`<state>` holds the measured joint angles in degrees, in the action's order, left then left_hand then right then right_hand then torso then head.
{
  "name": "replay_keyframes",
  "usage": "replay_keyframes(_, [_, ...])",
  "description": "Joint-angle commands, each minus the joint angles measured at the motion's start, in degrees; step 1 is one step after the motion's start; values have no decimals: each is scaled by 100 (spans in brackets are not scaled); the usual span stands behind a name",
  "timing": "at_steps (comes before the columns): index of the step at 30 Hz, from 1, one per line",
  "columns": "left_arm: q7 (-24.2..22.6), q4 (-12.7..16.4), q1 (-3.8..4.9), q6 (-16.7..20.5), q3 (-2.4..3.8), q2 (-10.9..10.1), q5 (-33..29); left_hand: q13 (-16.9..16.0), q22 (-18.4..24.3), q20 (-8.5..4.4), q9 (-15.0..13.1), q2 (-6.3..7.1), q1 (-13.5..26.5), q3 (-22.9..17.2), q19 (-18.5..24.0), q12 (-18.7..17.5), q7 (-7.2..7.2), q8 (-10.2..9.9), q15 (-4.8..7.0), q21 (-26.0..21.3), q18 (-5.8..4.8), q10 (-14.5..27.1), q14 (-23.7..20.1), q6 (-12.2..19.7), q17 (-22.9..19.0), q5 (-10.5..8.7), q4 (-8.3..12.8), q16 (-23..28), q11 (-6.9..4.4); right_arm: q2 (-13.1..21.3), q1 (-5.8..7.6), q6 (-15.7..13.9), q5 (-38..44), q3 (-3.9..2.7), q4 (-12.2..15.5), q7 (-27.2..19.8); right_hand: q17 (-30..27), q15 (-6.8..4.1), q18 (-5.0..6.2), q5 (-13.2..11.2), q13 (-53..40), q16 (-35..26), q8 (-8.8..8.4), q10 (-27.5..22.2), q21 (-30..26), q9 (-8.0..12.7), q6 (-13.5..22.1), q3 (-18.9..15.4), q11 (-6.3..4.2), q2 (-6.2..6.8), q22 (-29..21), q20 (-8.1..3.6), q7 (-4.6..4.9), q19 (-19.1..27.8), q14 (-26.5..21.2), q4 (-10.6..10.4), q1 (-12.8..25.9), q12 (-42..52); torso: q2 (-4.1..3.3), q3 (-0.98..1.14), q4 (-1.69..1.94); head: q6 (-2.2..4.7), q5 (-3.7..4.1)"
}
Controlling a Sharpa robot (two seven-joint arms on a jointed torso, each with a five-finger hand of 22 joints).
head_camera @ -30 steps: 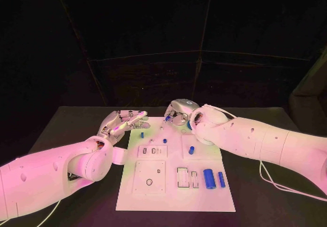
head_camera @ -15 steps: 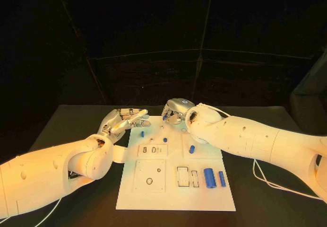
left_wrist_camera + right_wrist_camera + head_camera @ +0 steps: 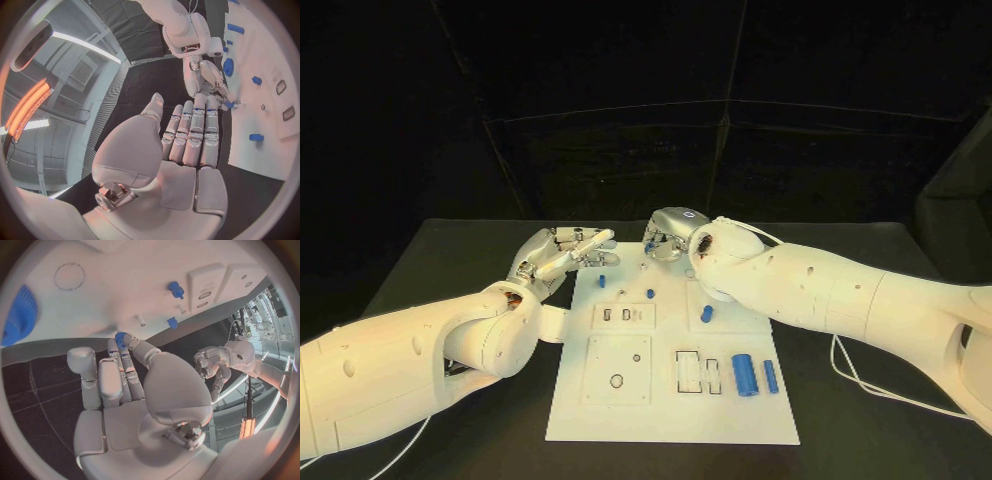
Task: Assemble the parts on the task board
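The white task board [image 3: 668, 410] lies in the middle of the black table. My right hand [image 3: 672, 234] hovers over the board's far edge and pinches a small blue part [image 3: 120, 336] between its fingertips; that part [image 3: 230, 105] is also seen in the left wrist view. My left hand [image 3: 568, 255] hangs at the board's far left corner with straight fingers [image 3: 190, 132] and holds nothing. Two short blue pegs [image 3: 602, 282] [image 3: 651, 294] and a blue piece [image 3: 707, 314] stand on the far half. A thick blue cylinder [image 3: 743, 375] and a thin one [image 3: 769, 376] lie near the right edge.
A square plate with an oval hole [image 3: 616, 372] and rectangular slots [image 3: 689, 372] sit on the near half of the board. A small white pin [image 3: 620, 294] stands between the pegs. A large blue round part [image 3: 19, 315] sits beside my right hand. A white cable [image 3: 855, 372] trails at the right.
My right hand has edged slightly to the left over the board's far edge, still pinching the small blue part. My left hand has stayed in place.
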<state>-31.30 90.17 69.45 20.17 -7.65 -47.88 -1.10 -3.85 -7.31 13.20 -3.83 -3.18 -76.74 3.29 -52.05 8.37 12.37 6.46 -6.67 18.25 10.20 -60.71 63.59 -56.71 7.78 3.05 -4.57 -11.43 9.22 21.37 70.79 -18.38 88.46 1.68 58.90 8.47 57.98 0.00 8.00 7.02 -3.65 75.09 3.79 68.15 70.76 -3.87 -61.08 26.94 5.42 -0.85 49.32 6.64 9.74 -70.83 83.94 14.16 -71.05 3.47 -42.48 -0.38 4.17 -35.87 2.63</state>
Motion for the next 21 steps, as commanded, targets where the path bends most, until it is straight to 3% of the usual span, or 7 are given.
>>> replay_keyframes(1, [-12, 22, 13, 0, 6, 0, -5, 5, 5, -2, 10, 5, 39, 10, -11, -19, 18, -31, -12, 19, 27, -7, 6, -22, 5, -6, 17, 31, 13, -32, 13, 145, 87, -3, -10, 75, -8, 49, -29, -41, 6, 16, -24, -56, -1, 10, 44, 24, 14, 57, -11, -11, -4, 37, 88, -10, 8, 7, -14, -6, 2, 8, -10])
replay_keyframes(7, [-10, 15, 15, -1, 6, -1, -5, 5, 6, -2, 10, 4, 37, 10, -9, -21, 19, -33, -13, 18, 27, -6, 5, -21, 5, -6, 20, 34, 14, -66, 13, 163, 106, -3, -57, 124, -38, 54, -23, -42, 6, 4, -24, -85, -17, 10, 70, 43, 19, 77, -45, -6, 1, 56, 81, -23, 11, 6, -4, -8, -6, -19, -8])
replay_keyframes(14, [-2, 9, 16, -11, 6, -2, -5, 5, 6, -2, 10, 4, 37, 10, -9, -21, 19, -33, -13, 18, 27, -6, 5, -21, 5, -6, 20, 34, 14, -70, 13, 149, 105, -2, -24, 57, -291, 125, 8, -57, 21, -123, -30, -496, -142, 18, 265, 33, 98, 290, -267, 53, 37, 175, 13, -127, 114, 0, -10, -9, -6, -3, -16])
replay_keyframes(17, [2, 8, 16, -8, 6, -6, -5, 5, 6, -2, 10, 4, 37, 10, -9, -21, 19, -33, -13, 18, 27, -6, 5, -21, 5, -6, 20, 34, 14, -50, 13, 94, 96, -2, 25, 27, -481, 171, 34, -105, 13, -227, -26, -895, -247, 19, 472, -138, 147, 429, -428, 102, 57, 250, -31, -209, 144, 15, -11, -5, -9, -2, -24])
replay_keyframes(21, [0, 9, 17, 1, 6, -15, -5, 5, 8, -1, 10, 3, 36, 12, -7, -26, 21, -38, -14, 16, 26, -4, 4, -19, 5, -6, 25, 39, 16, 80, 13, -162, 62, -2, 185, 18, -484, 184, 33, -135, 2, -225, -24, -1190, -269, 15, 677, -459, 176, 517, -445, 128, 70, 218, -17, -330, 114, 45, -15, -7, -14, 11, -38])
